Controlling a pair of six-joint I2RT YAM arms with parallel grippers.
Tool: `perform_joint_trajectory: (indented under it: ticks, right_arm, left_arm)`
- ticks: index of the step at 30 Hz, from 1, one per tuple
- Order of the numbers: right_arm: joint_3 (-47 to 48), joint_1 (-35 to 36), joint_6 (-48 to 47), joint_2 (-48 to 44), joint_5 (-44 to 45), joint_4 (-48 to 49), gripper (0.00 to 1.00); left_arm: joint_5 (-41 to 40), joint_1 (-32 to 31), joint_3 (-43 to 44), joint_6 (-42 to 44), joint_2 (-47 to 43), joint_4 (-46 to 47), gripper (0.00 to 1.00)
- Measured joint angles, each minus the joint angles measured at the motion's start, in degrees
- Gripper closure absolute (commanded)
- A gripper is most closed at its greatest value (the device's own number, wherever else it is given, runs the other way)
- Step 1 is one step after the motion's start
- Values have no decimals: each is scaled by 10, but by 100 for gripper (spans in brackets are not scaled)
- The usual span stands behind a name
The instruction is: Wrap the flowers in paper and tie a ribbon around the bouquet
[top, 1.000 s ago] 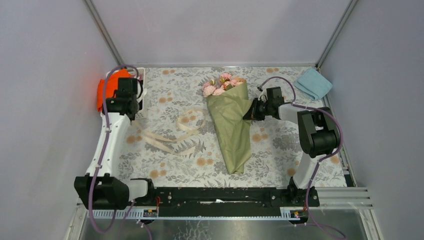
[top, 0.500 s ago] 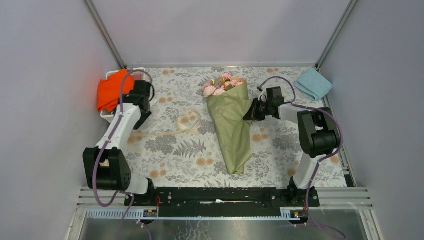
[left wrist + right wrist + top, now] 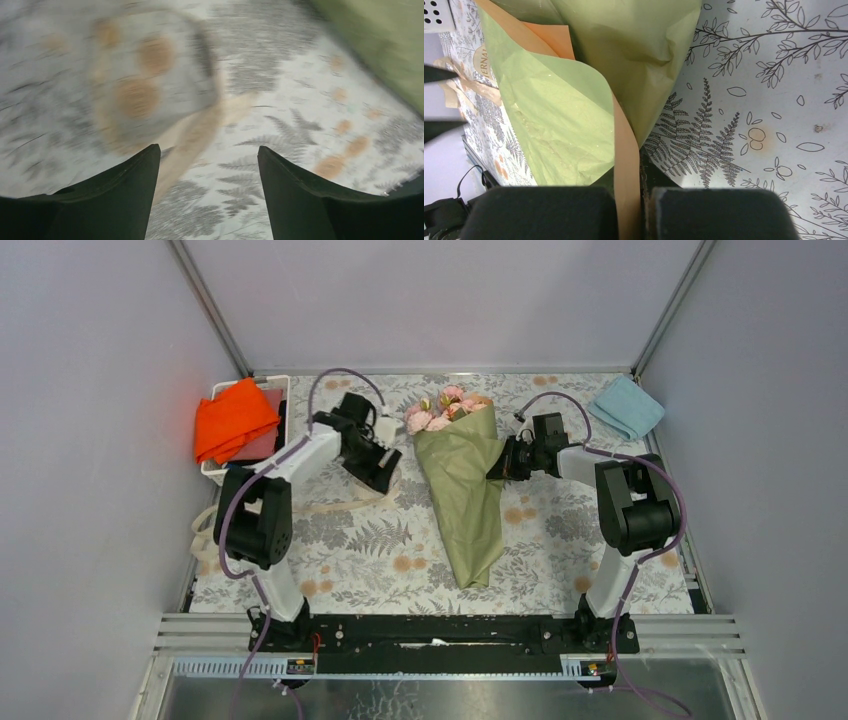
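Olive paper [image 3: 465, 490] with peach lining, pink flowers [image 3: 437, 412], cream ribbon [image 3: 195, 135], fern-printed tablecloth [image 3: 560, 540].

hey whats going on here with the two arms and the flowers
Two robot arms are making a bouquet. The pink flowers already lie wrapped in a cone of olive paper on the table. The right gripper is shut on the paper's peach edge, holding the wrap on that arm's side. The left gripper hangs open just over the cream ribbon, which lies loose on the table beside the bouquet and is not yet tied around it.
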Motion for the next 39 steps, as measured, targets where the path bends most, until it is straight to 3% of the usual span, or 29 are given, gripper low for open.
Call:
perform_joint_trajectory:
  ticks: [3, 7, 14, 15, 16, 17, 18, 19, 27, 36, 39]
  right_arm:
    - [0, 0, 0, 0, 0, 0, 100]
    - [0, 0, -2, 0, 0, 0, 100]
    - [0, 0, -4, 0, 1, -1, 100]
    - [0, 0, -4, 0, 1, -1, 100]
    - [0, 0, -4, 0, 1, -1, 100]
    - [0, 0, -4, 0, 1, -1, 100]
    - [0, 0, -4, 0, 1, -1, 100]
    - [0, 0, -4, 0, 1, -1, 100]
    - [0, -6, -4, 0, 20, -9, 100]
    - [0, -80, -4, 0, 46, -29, 100]
    - [0, -100, -4, -1, 57, -38, 100]
  left_arm:
    - [27, -61, -30, 3, -8, 14, 17]
    - [9, -130, -26, 0, 8, 56, 24]
    - [-91, -116, -17, -6, 80, 101, 30]
    - [-99, -116, -20, -6, 80, 105, 37]
    - [-104, -116, -21, -6, 79, 108, 51]
    - [-107, -117, -21, -6, 79, 113, 69]
    - [-109, -117, -21, -7, 79, 117, 94]
    - [-107, -117, -21, -7, 80, 120, 100]
    - [30, -145, 47, 15, 77, 34, 100]
    - [188, -328, 229, 104, -101, -86, 100]
    - [225, -352, 275, 135, -134, -122, 100]
